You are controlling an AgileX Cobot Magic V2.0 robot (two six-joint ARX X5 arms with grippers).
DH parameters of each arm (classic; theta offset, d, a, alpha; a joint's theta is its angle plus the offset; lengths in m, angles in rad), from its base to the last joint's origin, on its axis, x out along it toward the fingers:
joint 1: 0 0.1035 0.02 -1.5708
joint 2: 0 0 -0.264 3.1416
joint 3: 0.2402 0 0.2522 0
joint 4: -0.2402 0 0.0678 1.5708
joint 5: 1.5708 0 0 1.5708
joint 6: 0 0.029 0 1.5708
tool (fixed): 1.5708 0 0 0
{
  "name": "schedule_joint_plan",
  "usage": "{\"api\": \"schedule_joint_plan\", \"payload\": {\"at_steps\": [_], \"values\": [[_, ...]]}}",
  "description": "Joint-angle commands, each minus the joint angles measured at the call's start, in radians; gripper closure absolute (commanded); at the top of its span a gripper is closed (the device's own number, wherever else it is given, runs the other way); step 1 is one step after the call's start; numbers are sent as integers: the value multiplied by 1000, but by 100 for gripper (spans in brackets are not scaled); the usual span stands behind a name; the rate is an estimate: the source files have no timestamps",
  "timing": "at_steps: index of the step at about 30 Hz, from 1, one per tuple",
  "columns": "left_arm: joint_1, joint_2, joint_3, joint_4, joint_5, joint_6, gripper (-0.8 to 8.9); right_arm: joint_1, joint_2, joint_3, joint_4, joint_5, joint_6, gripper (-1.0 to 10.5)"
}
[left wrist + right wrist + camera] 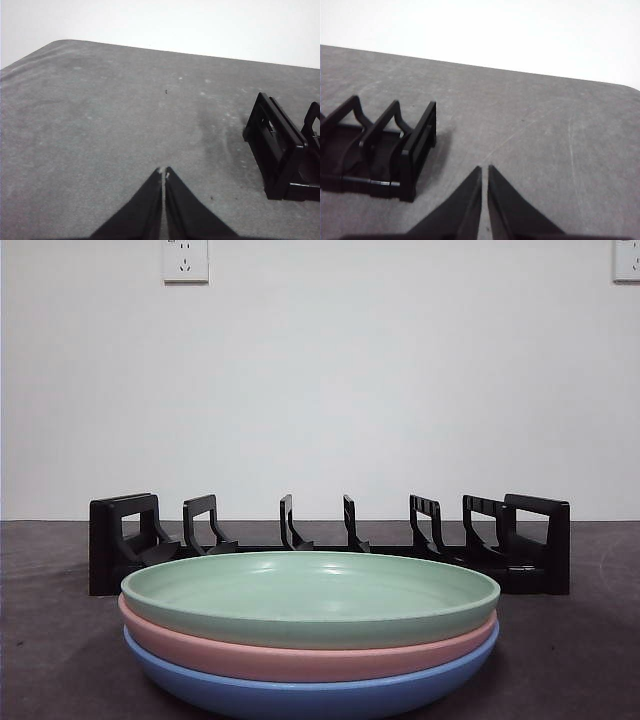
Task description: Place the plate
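Front view: three plates sit stacked at the near centre of the dark grey table. The green plate is on top, nested in the pink plate, which rests in the blue plate at the bottom. All three lie flat, rims level and roughly aligned. The stack's near edge is cut off by the bottom of the frame.

Just behind the stack, farther across the table, stands a black plate rack. It runs left to right, with an open end frame at each side and a row of upright dividers between. No plate is in any slot. I cannot tell whether the stack touches the rack; it appears only to overlap it in the line of sight.

A white wall rises behind the table, with a wall socket at upper left and part of a second socket at the upper right edge.

Neither arm shows in the front view.

Left wrist view: the left gripper hangs above bare table, jaws closed tip to tip with only a hairline gap, holding nothing. The left end of the rack lies near it, apart from the jaws.

Right wrist view: the right gripper is likewise over bare table, jaws drawn nearly together with a thin slit between, empty. The right end of the rack lies near, untouched.
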Motion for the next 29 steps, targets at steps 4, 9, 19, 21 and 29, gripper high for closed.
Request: {"api": "schedule_joint_plan", "payload": {"at_steps": [4, 9, 19, 21, 29], "values": [[1, -2, -18, -4, -2, 0, 806, -17, -177, -79, -59, 16, 24, 928], [0, -2, -18, -5, -2, 0, 806, -23, -176, -79, -119, 57, 29, 928], [0, -2, -18, -4, -2, 0, 806, -23, -176, -78, -88, 23, 62, 928], [0, -2, -18, -4, -2, 0, 806, -23, -176, -78, -78, 23, 62, 928], [0, -2, -18, -4, -2, 0, 806, -23, -176, -78, -78, 23, 62, 928]]}}
